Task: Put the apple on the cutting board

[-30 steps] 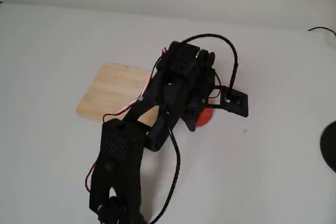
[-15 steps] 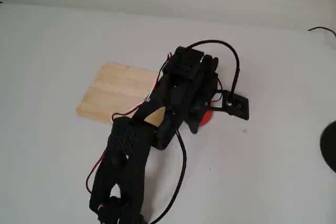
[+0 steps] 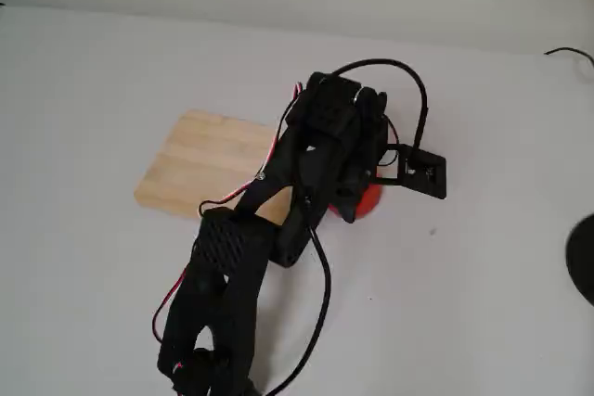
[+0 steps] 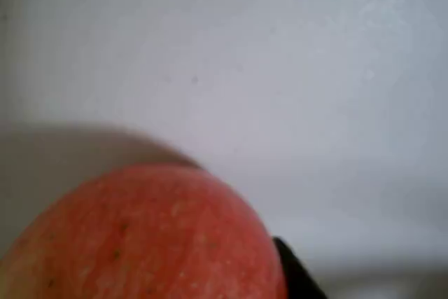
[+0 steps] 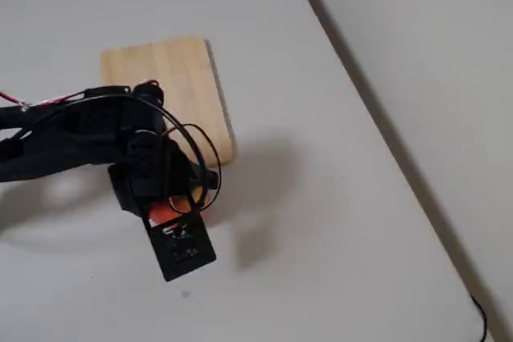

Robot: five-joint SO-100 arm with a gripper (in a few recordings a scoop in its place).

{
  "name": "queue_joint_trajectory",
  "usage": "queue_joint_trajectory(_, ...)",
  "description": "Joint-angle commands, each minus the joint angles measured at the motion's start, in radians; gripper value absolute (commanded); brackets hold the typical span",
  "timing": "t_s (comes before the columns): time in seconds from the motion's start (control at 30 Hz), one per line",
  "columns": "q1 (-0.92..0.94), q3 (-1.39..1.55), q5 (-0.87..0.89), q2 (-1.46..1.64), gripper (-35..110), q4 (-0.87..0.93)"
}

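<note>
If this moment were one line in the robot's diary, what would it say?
phase: grasping | gripper: at apple, closure unclear | apple: off cutting board, on table

Across the last second the black arm (image 3: 278,220) shifts its pose in a fixed view: its lower link leans further right, and the wrist block sits a little higher and further right than half a second ago. The small square black part (image 3: 425,173) at the gripper's side moves with it, now up and to the right of where it was (its outline also looks turned slightly). The apple (image 3: 368,198) shows a touch further right beneath the gripper (image 3: 357,194), with a bit more red visible past the black parts. Whether it has left the table (image 3: 483,275) cannot be told.
</note>
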Motion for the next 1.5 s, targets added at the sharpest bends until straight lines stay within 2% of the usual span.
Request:
queue_joint_trajectory(0.0,0.014,-0.04,0.015,-0.015,0,0.034)
queue_joint_trajectory(0.2,0.011,-0.041,0.018,0.008,0,0.037)
queue_joint_trajectory(0.47,-0.032,-0.049,0.055,0.233,0,0.048)
queue_joint_trajectory(0.8,-0.238,-0.031,0.098,0.465,0,0.057)
queue_joint_trajectory(1.07,-0.474,0.017,0.132,0.4,0,0.057)
queue_joint_trajectory(1.47,-0.658,0.009,0.19,0.186,0,0.026)
